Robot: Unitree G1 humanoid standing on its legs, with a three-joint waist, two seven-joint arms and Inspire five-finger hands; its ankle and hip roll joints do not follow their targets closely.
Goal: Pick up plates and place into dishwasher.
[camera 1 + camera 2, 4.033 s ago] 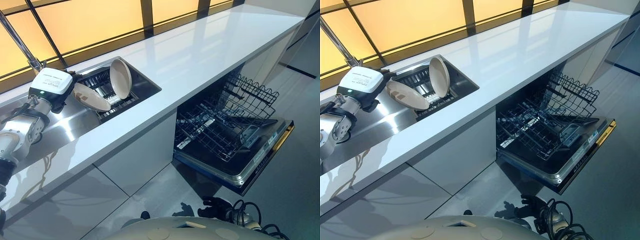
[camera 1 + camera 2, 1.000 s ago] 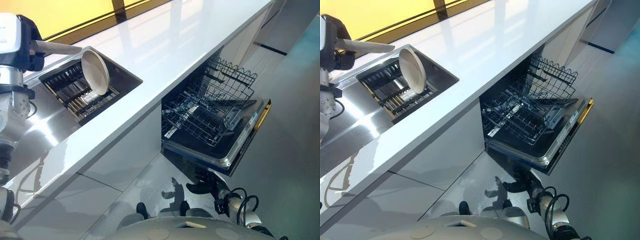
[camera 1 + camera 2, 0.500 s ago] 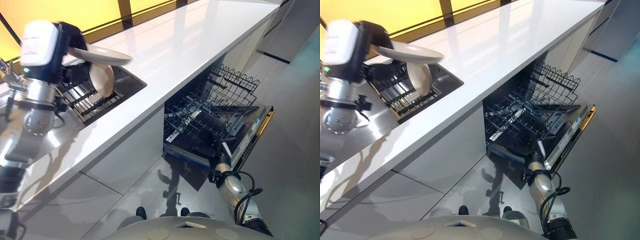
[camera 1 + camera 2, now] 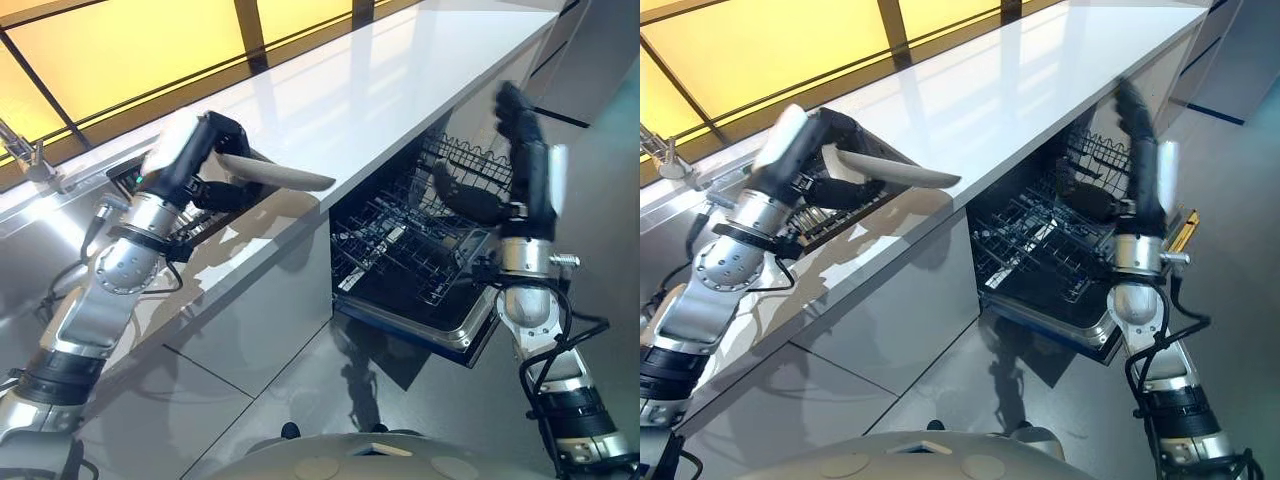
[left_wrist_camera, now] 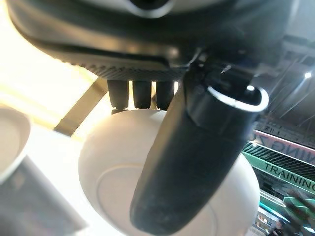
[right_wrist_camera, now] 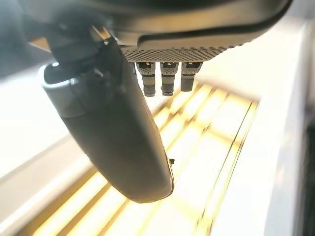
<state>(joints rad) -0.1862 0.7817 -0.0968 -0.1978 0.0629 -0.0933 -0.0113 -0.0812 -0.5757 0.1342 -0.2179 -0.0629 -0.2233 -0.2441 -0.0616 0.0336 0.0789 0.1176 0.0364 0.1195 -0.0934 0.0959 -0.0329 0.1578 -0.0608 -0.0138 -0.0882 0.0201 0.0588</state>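
Observation:
My left hand (image 4: 205,160) is shut on a cream plate (image 4: 280,175), held nearly flat and edge-on over the white counter's front edge, beside the sink. In the left wrist view the thumb (image 5: 197,147) lies across the plate (image 5: 113,191) and the fingers curl behind its rim. My right hand (image 4: 525,150) is raised in front of the open dishwasher, open, fingers pointing forward and slightly up, holding nothing. The dishwasher's black wire rack (image 4: 410,245) is pulled out over the lowered door (image 4: 455,330). A second cream plate (image 5: 10,142) appears at the edge of the left wrist view.
The long white counter (image 4: 390,80) runs to the far right above the dishwasher. The steel sink with its dark drying rack (image 4: 845,210) lies behind my left hand, and a tap (image 4: 25,150) stands at far left. Grey floor tiles (image 4: 300,370) lie below.
My left hand has carried the plate rightwards, out over the counter's front edge. My right hand has risen from near the floor to in front of the dishwasher. The camera has shifted.

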